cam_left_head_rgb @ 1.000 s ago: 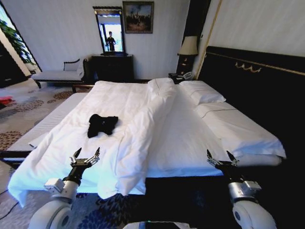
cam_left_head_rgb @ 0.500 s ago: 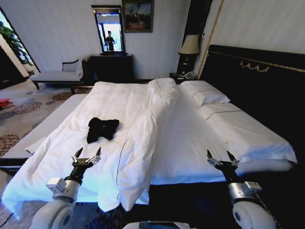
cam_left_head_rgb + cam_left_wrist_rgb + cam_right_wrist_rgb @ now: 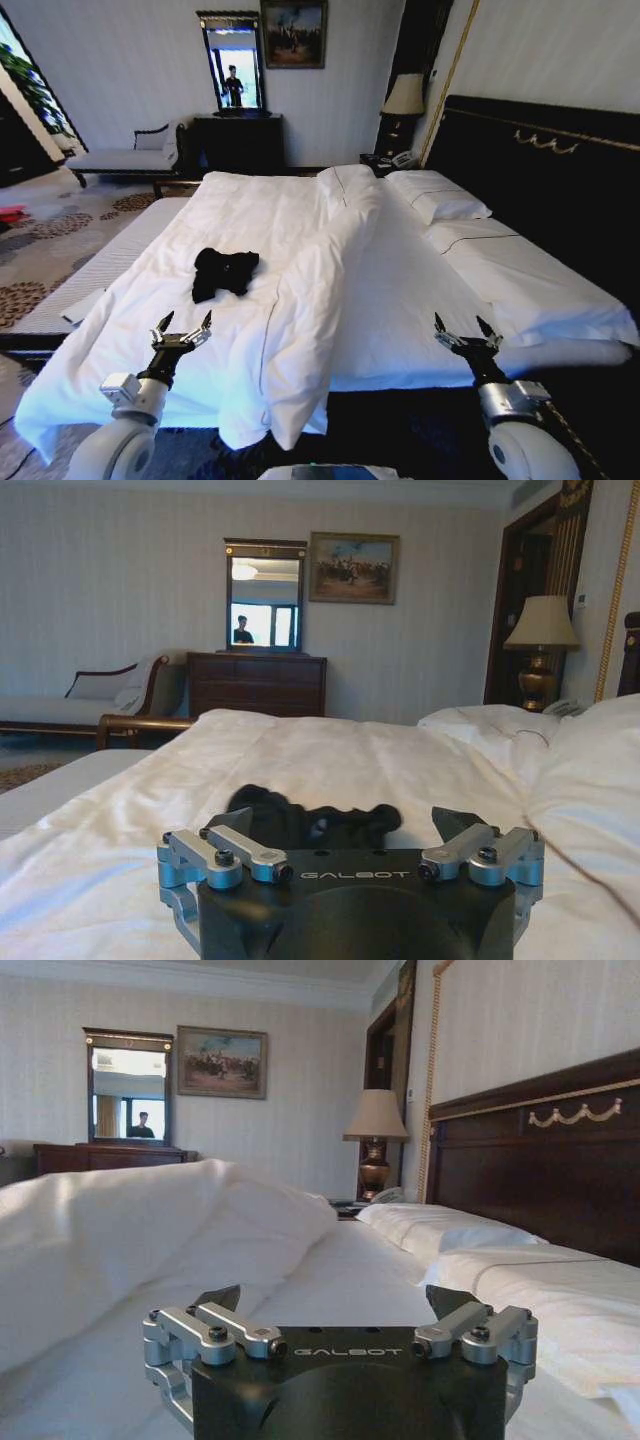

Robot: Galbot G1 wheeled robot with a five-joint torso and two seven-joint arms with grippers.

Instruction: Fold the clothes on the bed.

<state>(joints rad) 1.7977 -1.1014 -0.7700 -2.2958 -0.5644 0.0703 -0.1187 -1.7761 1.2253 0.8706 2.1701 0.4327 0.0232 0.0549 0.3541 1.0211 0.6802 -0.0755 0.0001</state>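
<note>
Evidently both arms are held low and forward at the near edge of the bed [image 3: 420,300], a ready pose that keeps them off the bedding while the robot faces the work. The left claw [image 3: 181,331] hangs over the near part of the duvet [image 3: 300,300], its fingers spread wide with nothing between them; the right claw [image 3: 466,334] sits likewise over the near edge of the bed towards the headboard [image 3: 540,170] side, also spread and empty. The T-shirt [image 3: 225,271] lies crumpled in a dark heap on the duvet, beyond the left claw and a touch to its right, well apart from it and untouched; from the right claw it is far off to the left, past the long raised fold of duvet that runs down the middle of the bed. In the left wrist view the T-shirt [image 3: 305,820] shows straight ahead between the spread fingers of the left claw [image 3: 350,825], which suggests this arm is lined up on it. The right claw [image 3: 335,1305] faces bare sheet and the pillows [image 3: 450,1230]. Folding has not begun: the shirt is bunched, so it would first need reaching and spreading flat.
</note>
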